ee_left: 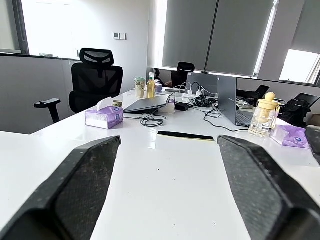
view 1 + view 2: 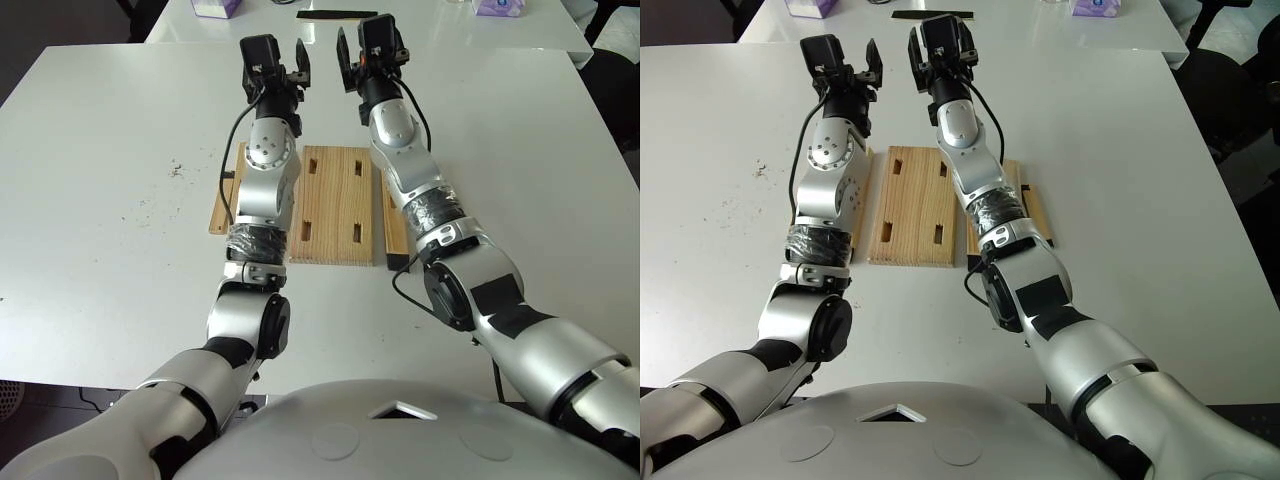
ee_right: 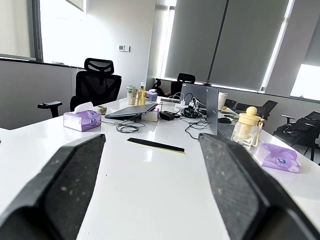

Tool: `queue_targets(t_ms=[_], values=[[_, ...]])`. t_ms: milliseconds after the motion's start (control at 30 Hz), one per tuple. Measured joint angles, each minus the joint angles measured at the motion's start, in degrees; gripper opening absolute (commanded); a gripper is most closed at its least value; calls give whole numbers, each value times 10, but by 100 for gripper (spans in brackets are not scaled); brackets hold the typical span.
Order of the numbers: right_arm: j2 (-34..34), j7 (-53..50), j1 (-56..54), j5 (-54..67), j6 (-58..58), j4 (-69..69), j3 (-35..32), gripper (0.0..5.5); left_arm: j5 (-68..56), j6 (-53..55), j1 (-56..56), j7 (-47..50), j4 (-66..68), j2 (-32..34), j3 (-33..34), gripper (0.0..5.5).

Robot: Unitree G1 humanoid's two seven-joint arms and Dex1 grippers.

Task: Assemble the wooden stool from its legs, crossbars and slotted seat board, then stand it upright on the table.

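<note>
1. Left gripper [image 2: 281, 72] and right gripper [image 2: 371, 58] hang over the table [image 2: 100, 200], fingers spread, holding nothing.
2. The seat board [image 2: 337, 205] lies flat between the forearms, well behind both grippers.

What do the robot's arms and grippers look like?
The left arm and right arm are silver-grey with rounded joints and black tape bands; a black cable follows each. The left gripper and right gripper are black, with two textured fingers.
</note>
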Motion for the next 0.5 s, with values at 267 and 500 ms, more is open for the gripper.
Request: queue_targets(t_ms=[267, 500], values=[[0, -2, -6, -1, -6, 6, 5, 343, 0, 0, -1, 8, 5, 1, 7, 404], [0, -4, -6, 0, -6, 5, 6, 343, -1, 7, 0, -7, 2, 7, 7, 404]])
